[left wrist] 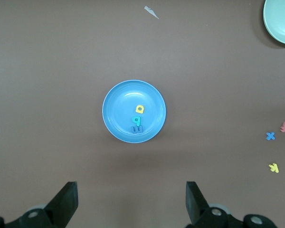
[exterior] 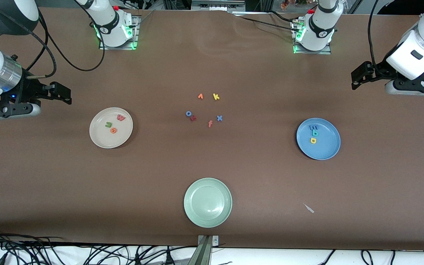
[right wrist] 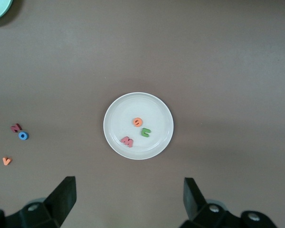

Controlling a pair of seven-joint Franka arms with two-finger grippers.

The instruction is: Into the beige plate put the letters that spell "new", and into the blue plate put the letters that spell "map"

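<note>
Pale green plate [exterior: 208, 202]: nearest the front camera, nothing in it; it plays no part in either word, so I'd say it is only a decoy.
Scrap [exterior: 309, 208]: a small pale sliver on the surface [exterior: 50, 184], toward the left arm's end.
Blue plate [exterior: 318, 138]: toward the left arm's end; the blue m [exterior: 313, 127], teal p [exterior: 314, 133] and yellow a [exterior: 313, 140] lie inside it in a short row, so "map" looks finished.
Beige plate [exterior: 111, 127]: toward the right arm's end; the salmon-red w [exterior: 121, 117], green n [exterior: 108, 124] and orange e [exterior: 113, 130] sit inside, so "new" looks finished too.
Spare letters: clustered mid-surface between the two plates, the blue x [exterior: 219, 118], salmon f [exterior: 209, 124], a dark red letter [exterior: 193, 118], a blue ring [exterior: 188, 113], then the yellow k [exterior: 216, 96] and an orange letter [exterior: 200, 96]; rightly left out.
Left gripper [exterior: 359, 75]: raised over bare surface at its end, fingers spread wide and empty, well apart from the blue plate; waiting.
Right gripper [exterior: 62, 94]: raised over bare surface at its end, fingers released, holding nothing, clear of the beige plate.
</note>
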